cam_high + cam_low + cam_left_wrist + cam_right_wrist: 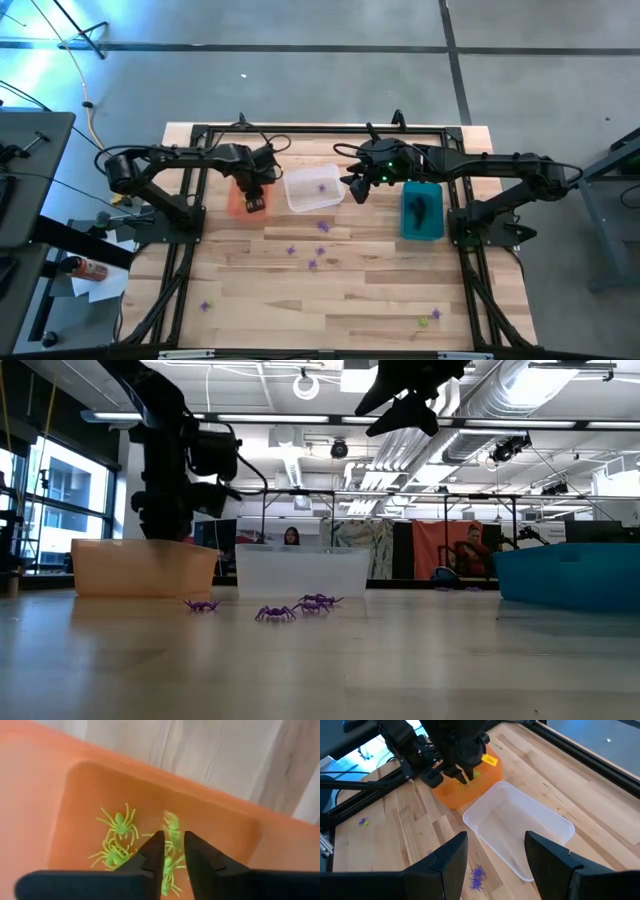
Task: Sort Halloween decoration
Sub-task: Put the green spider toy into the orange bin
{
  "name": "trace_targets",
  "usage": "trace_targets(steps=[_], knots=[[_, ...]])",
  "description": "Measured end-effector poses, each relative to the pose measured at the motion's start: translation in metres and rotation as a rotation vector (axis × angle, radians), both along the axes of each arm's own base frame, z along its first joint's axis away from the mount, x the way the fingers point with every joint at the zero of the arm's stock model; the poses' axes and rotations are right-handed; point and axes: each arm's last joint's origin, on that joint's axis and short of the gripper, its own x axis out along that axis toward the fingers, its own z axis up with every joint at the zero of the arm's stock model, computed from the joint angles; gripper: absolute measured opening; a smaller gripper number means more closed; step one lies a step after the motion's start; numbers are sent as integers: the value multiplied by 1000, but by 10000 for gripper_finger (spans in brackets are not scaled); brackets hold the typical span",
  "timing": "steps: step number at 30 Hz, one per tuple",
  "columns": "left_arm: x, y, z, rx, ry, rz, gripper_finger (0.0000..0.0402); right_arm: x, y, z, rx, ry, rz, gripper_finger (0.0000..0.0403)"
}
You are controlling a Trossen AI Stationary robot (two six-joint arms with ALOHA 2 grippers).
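The Halloween decoration is a scatter of tiny plastic spiders. Several yellow-green ones (pixel 117 825) lie on the floor of the orange bin (pixel 243 195). My left gripper (pixel 173 845) points straight down into that bin, its fingers a little apart. A blurred green spider (pixel 172 826) shows just past the tips. My right gripper (pixel 497 845) hovers open above the clear bin (pixel 313 188), which holds a purple spider (pixel 321 186). Purple spiders (pixel 275 613) lie on the table in front of the bins.
The teal bin (pixel 422 210), with black spiders inside, stands at the right of the row. More purple spiders (pixel 205 305) and a green one (pixel 423 322) lie near the table's front edge. A black frame (pixel 190 130) runs around the wooden table.
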Motion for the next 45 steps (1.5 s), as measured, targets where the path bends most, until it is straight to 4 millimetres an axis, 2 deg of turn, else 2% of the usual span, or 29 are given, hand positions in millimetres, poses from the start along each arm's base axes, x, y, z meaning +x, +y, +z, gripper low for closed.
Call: trace_targets(steps=[7,13,17,22,29,34,39,42,45], knots=[[-3,-1,23,22,-49,18,138,0,0,0,-1,0,1,193],[-7,-4,60,16,-115,115,184,0,0,0,-37,9,26,193],[-13,-10,94,-35,-298,187,196,1,0,1,-62,-1,47,193],[-28,-27,132,-93,-571,270,196,1,4,1,-14,-11,171,193],[-50,-60,175,-48,-885,191,195,1,8,2,54,-28,286,193],[-62,-77,187,-22,-964,126,195,2,8,3,52,-43,283,193],[-62,-86,188,-43,-971,84,192,5,15,7,63,-88,296,193],[-61,-90,188,-59,-967,67,191,9,25,5,128,-94,292,193],[-58,-91,187,-64,-967,59,191,9,45,4,208,-78,319,193]])
